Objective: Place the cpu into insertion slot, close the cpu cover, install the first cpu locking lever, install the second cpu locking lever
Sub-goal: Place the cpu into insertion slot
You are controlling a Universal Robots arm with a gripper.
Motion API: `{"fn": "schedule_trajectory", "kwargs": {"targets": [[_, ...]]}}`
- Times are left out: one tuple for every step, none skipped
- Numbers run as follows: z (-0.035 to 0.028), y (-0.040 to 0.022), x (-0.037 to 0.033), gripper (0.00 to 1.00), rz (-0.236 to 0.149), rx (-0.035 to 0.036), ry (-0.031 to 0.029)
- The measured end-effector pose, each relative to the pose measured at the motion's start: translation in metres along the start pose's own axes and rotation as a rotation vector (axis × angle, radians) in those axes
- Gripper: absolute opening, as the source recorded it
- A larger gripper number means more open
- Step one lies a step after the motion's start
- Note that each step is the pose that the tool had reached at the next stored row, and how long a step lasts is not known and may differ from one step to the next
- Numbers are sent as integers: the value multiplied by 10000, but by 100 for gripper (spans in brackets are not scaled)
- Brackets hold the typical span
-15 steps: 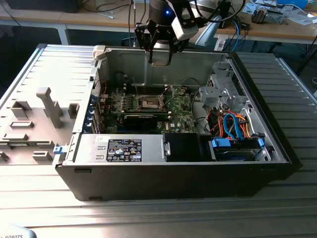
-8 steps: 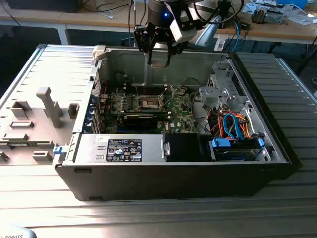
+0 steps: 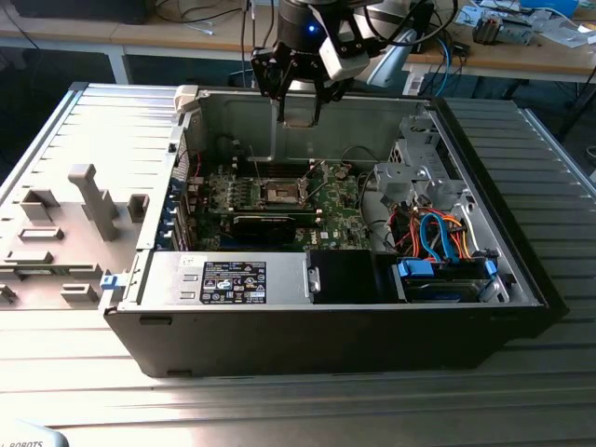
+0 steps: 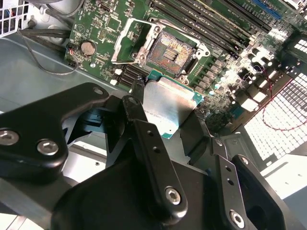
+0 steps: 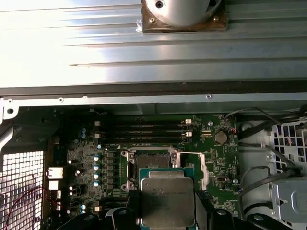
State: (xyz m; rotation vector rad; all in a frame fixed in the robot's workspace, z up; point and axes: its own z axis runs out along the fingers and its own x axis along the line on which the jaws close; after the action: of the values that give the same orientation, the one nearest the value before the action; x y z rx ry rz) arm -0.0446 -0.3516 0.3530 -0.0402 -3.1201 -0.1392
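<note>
1. My gripper (image 4: 168, 115) is closed on the cpu (image 4: 170, 100), its fingers pinching two opposite edges with the metal top facing the wrist. It hangs over the open case (image 3: 484, 149), well apart from the board.
2. The slot (image 4: 170, 52) lies open with its dark centre bare. The cover (image 4: 125, 38) is swung up beside it, so nothing lies over the contacts.
3. I judge the placing to be the step in hand. To do it well I would keep the cpu level, square its edges with the slot's rim and lower it straight. It must not slide across the contacts, and I would release only once it sits flat.
4. In the first wrist view the cpu (image 5: 168, 201) hides the slot's (image 5: 152, 159) near edge, so I would check alignment in the second wrist view.
5. Memory slots (image 5: 144, 132) run just beside the slot, and a coin cell (image 4: 87, 47) sits near the cover. The cables (image 3: 438, 233) lie well apart, toward the exterior view's right.
6. The raised cover looks the likeliest thing for a finger to catch.
</note>
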Motion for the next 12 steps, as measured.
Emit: {"fn": "schedule_trajectory", "kwargs": {"targets": [[3,0,3,54,1,0,0],[4,-1,6,54,1,0,0],[6,-1,9,54,0,1,0],[8,-1,15,54,0,1,1],[10,-1,22,54,0,1,0],[12,-2,27,54,0,1,0],[14,-2,33,54,0,2,0],[16,-2,37,54,-1,2,0],[17,-3,39,54,0,2,1],[18,-3,41,54,0,2,0],[19,-3,44,54,0,2,0],[20,-3,46,54,0,2,1]]}}
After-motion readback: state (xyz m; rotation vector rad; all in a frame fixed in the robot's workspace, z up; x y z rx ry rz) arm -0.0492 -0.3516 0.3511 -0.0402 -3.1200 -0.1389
